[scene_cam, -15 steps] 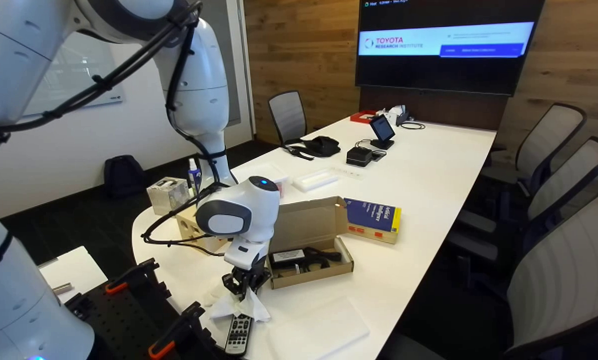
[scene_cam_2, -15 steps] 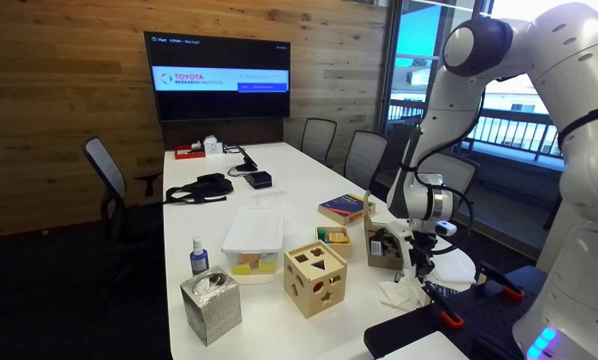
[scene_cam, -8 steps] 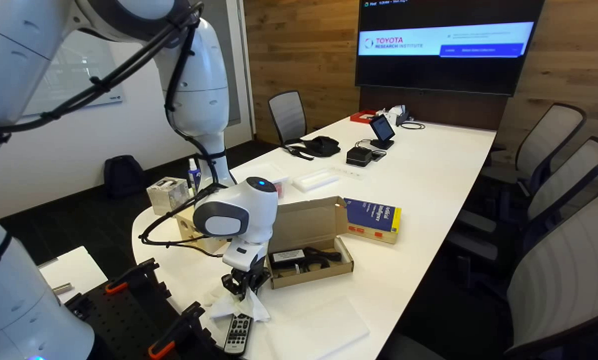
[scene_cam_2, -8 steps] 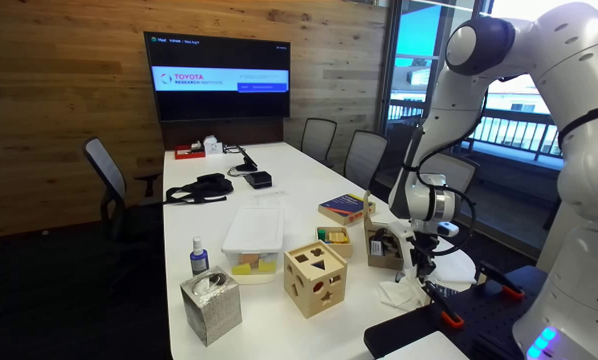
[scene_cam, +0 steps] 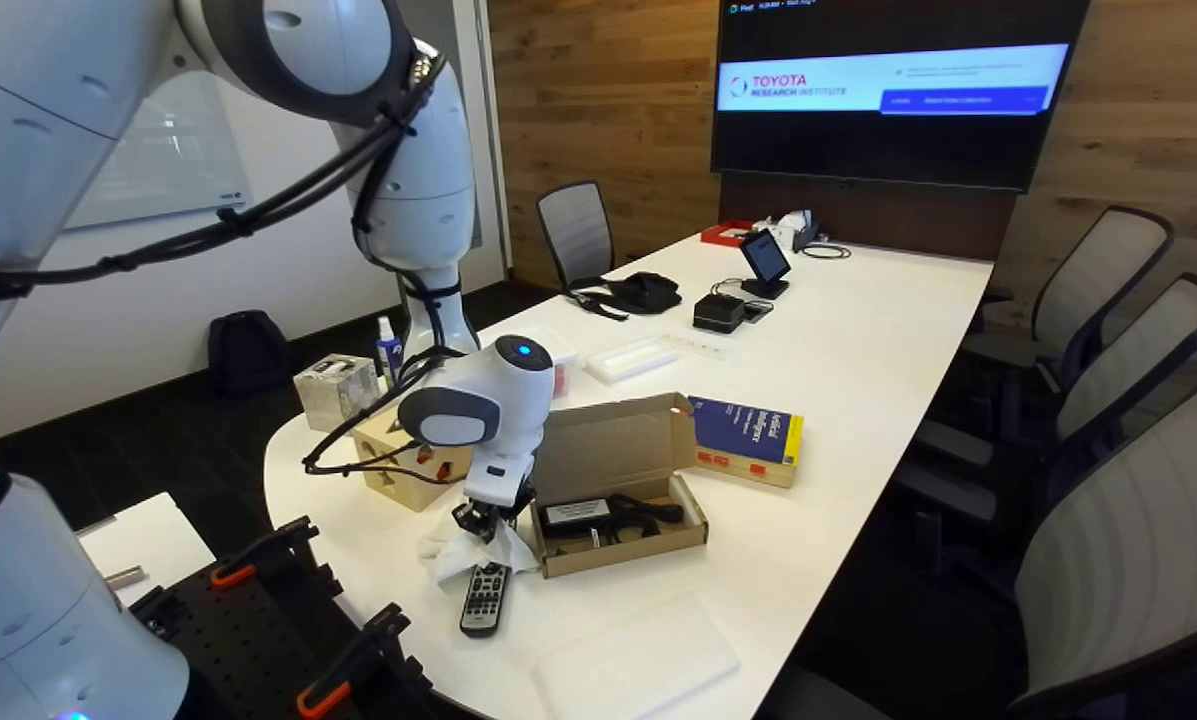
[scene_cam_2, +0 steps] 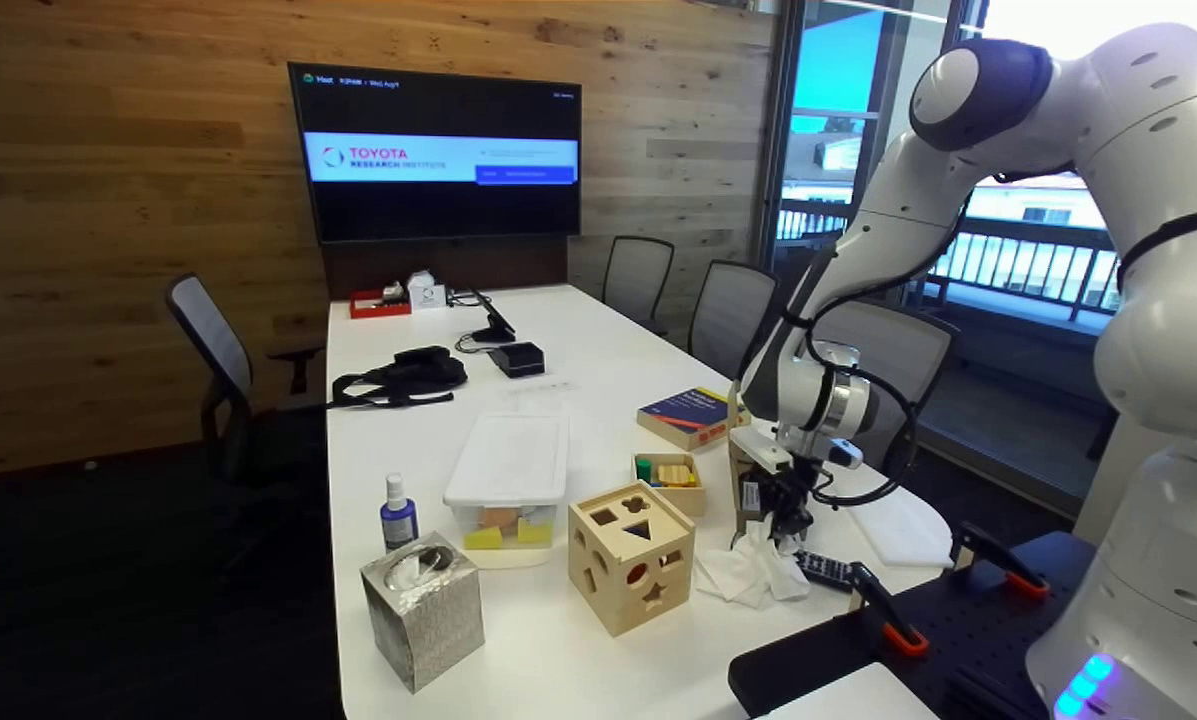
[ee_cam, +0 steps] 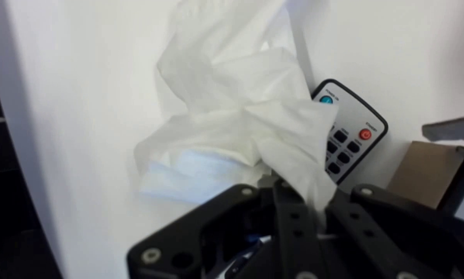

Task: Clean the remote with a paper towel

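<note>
The light grey remote (scene_cam: 483, 602) with dark buttons lies flat on the white table; it also shows in an exterior view (scene_cam_2: 826, 570). In the wrist view, its end with a blue and a red button (ee_cam: 357, 120) sticks out from under the paper towel (ee_cam: 232, 89). The white crumpled paper towel shows in both exterior views (scene_cam: 458, 560) (scene_cam_2: 748, 572). It covers the far part of the remote and spreads beside it. My gripper (ee_cam: 311, 197) (scene_cam_2: 790, 528) is shut on a pinched fold of the towel, low over the remote (scene_cam: 486, 525). The middle of the remote is in view.
An open cardboard box (scene_cam: 648, 550) with a dark adapter stands close beside the gripper. A wooden shape cube (scene_cam_2: 630, 575) stands on the towel's other side. A flat white sheet (scene_cam: 638, 660) lies near the table edge. Black clamps (scene_cam_2: 888, 610) sit at the robot's mount.
My gripper has moved away from the robot's base, toward the box and cube, with the towel in it. The remote has slid the same way. The towel stays pinched.
</note>
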Motion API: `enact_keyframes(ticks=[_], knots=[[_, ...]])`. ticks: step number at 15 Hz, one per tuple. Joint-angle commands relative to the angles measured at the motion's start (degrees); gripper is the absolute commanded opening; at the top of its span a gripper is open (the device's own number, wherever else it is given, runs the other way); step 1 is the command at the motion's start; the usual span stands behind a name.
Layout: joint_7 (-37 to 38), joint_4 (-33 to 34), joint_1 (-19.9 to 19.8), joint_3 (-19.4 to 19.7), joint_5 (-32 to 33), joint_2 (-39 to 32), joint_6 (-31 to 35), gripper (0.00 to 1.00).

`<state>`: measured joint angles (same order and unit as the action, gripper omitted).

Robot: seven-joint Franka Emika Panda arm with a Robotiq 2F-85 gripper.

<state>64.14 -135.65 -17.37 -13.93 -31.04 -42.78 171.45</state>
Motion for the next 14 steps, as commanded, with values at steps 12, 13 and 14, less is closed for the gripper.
enact_keyframes(ticks=[12,13,14], knots=[[6.8,-16.1,22.6,21.8,-4.2,13.9,1.7,0.00],[10.2,-16.4,26.3,25.6,-3.2,13.1,1.6,0.00],[13.4,-16.6,30.5,29.7,-2.6,12.1,1.2,0.00]])
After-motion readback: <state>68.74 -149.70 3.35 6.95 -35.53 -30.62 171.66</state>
